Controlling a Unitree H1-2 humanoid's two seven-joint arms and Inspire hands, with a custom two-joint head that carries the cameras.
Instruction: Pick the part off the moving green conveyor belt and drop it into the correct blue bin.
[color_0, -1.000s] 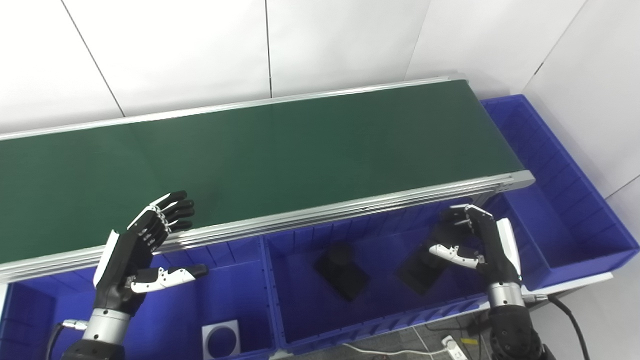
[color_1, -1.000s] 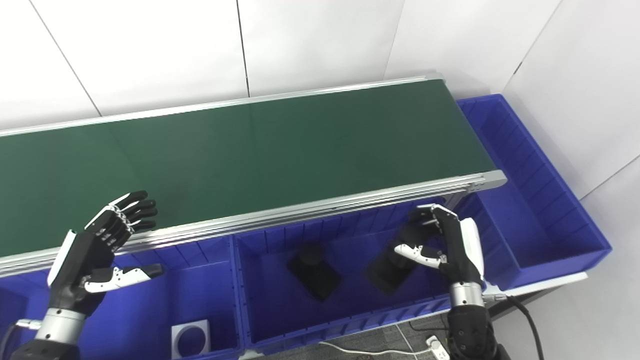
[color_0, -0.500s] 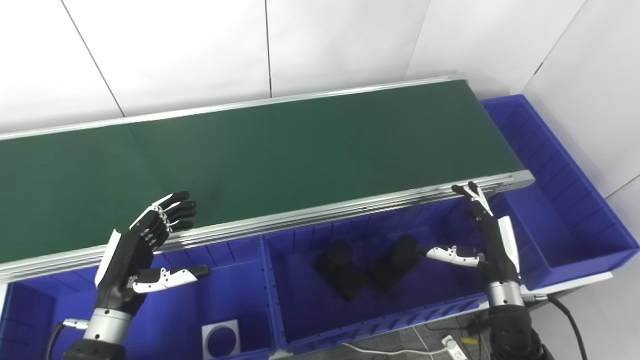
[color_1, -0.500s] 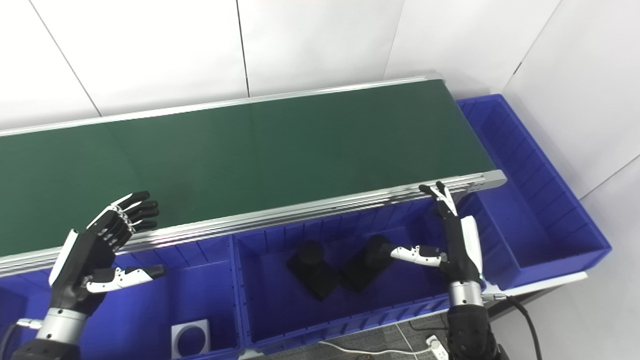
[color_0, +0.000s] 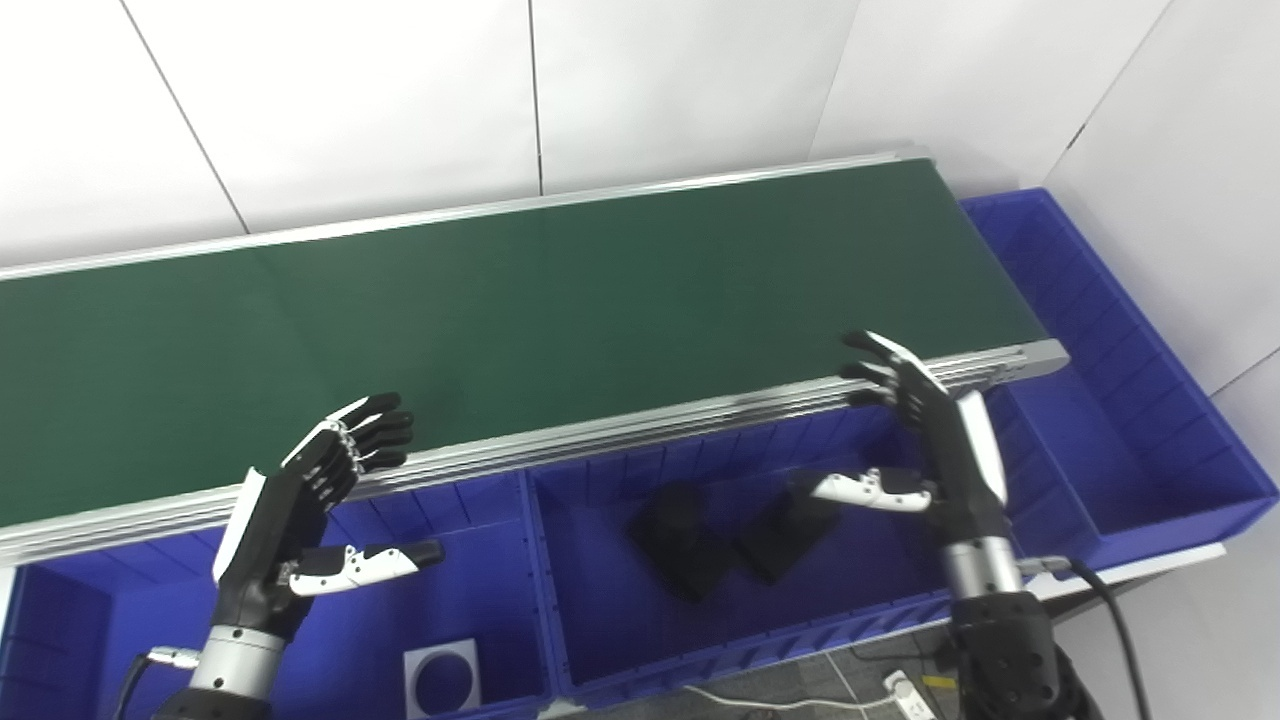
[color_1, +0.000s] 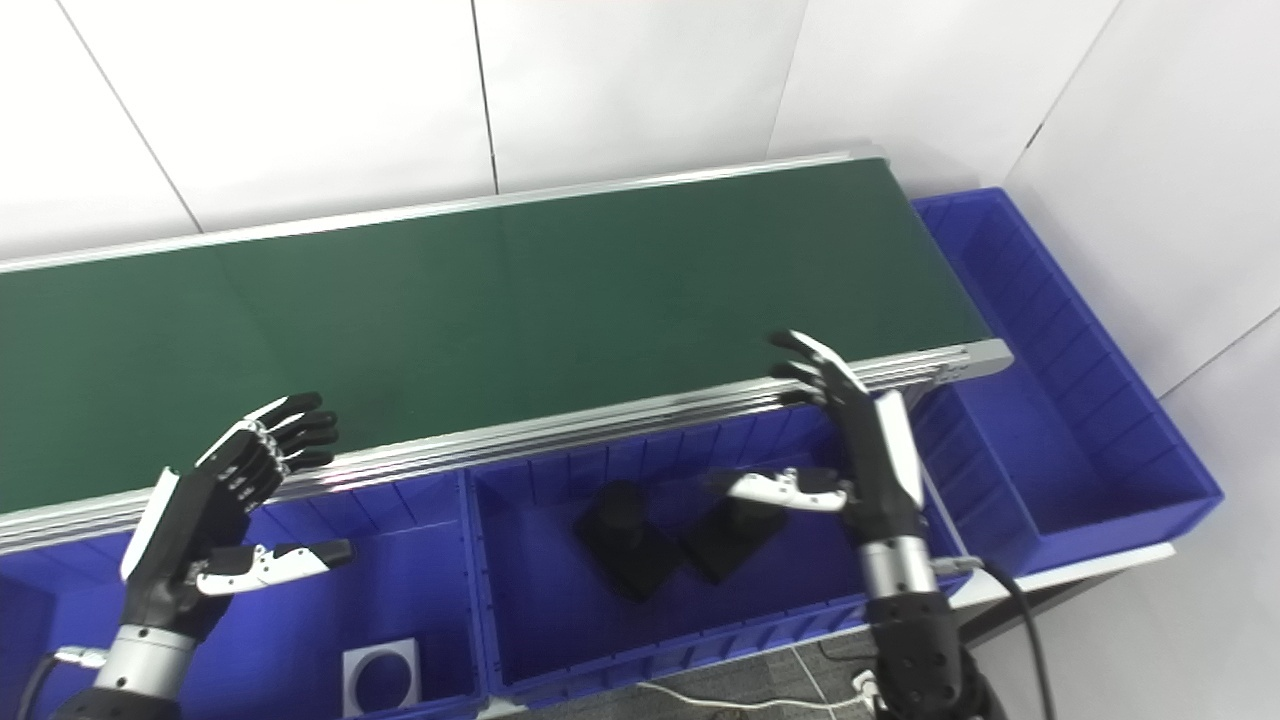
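Both hands spread, holding nothing; two parts lie in the middle bin.

You see the right hand (color_0: 935, 440) raised above the middle blue bin (color_0: 600, 640), fingers splayed, near the ribbed aluminium rail (color_0: 640, 430). The left hand (color_0: 300, 520) hangs likewise spread over the left bin (color_0: 480, 600). Two matte black parts (color_0: 735, 535), each a flat square plate bearing a round boss, lie touching. A white square with a round hole (color_0: 441, 677) lies in the left bin. The smooth green belt (color_0: 500, 310) carries nothing.
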